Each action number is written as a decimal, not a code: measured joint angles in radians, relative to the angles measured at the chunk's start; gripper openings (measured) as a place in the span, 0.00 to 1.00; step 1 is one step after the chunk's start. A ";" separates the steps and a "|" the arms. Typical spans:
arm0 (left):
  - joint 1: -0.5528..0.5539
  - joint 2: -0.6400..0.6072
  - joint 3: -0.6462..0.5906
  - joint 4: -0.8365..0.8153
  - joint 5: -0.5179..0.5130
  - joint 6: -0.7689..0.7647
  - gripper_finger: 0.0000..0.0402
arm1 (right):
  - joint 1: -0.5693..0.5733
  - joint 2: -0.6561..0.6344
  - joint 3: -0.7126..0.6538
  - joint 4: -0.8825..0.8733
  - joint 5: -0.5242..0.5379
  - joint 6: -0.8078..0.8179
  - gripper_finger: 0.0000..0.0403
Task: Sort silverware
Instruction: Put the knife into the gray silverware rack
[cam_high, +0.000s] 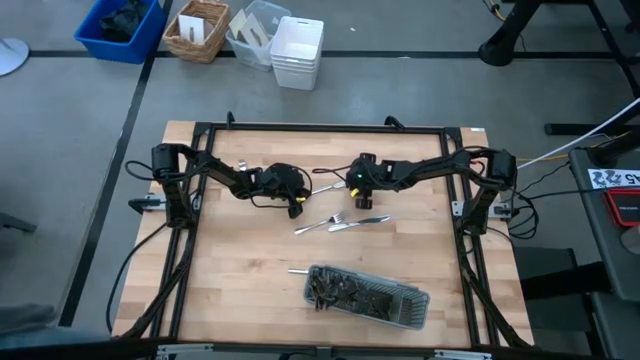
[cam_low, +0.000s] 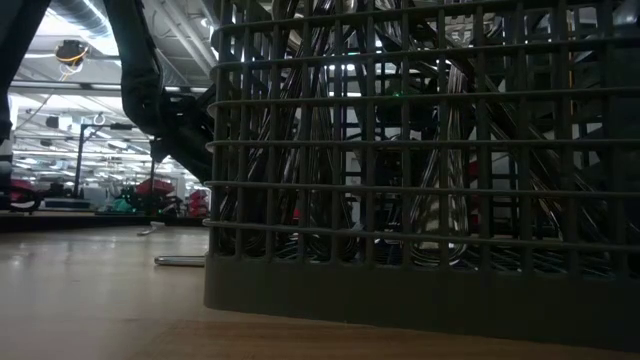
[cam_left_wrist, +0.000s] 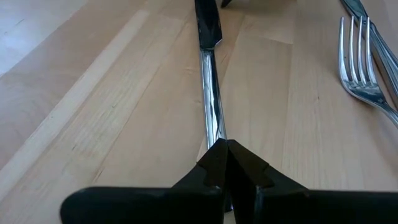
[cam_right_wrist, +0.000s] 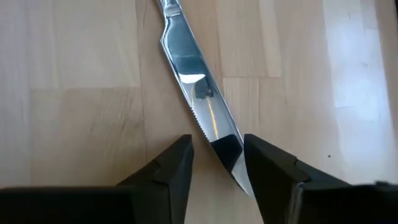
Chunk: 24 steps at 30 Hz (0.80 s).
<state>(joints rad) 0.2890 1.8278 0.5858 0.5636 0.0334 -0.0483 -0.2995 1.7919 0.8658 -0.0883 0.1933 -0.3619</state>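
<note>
A silver knife (cam_high: 330, 186) lies on the wooden table between my two grippers. My left gripper (cam_high: 298, 208) (cam_left_wrist: 225, 155) is shut on its handle end. My right gripper (cam_high: 360, 200) (cam_right_wrist: 217, 162) is open, low over the table, with a finger on either side of the blade tip (cam_right_wrist: 230, 155) and touching nothing. A fork (cam_high: 318, 226) (cam_left_wrist: 357, 62) and another knife (cam_high: 362, 221) lie just nearer. The dark grey mesh tray (cam_high: 366, 296) (cam_low: 420, 150) near the front edge holds several more pieces of silverware. My left gripper pinches the knife's slim handle (cam_left_wrist: 214, 127) between its two shut fingers, which lie along the knife, coming low from the table's left. The knife runs straight away from the fingers, with its blade (cam_left_wrist: 208, 25) down on the wood.
One piece of silverware (cam_high: 297, 270) (cam_low: 180, 261) lies on the table beside the tray's left end. Beyond the far edge, a blue bin (cam_high: 120, 28), a wicker basket (cam_high: 197, 30) and white containers (cam_high: 297, 50) stand on the floor. Bare wood lies left and right of the tray.
</note>
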 joint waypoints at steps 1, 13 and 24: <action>0.000 0.000 0.000 0.000 0.000 0.000 0.00 | -0.005 0.006 0.000 0.000 -0.010 0.002 0.37; 0.000 0.000 0.000 0.001 0.000 0.003 0.00 | -0.007 0.015 0.003 -0.015 -0.015 0.082 0.33; -0.001 0.000 0.000 0.001 0.017 0.003 0.00 | -0.009 0.023 0.217 -0.315 -0.058 0.127 0.34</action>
<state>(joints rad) 0.2882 1.8282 0.5854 0.5648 0.0505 -0.0452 -0.3088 1.8153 1.0828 -0.4034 0.1350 -0.2352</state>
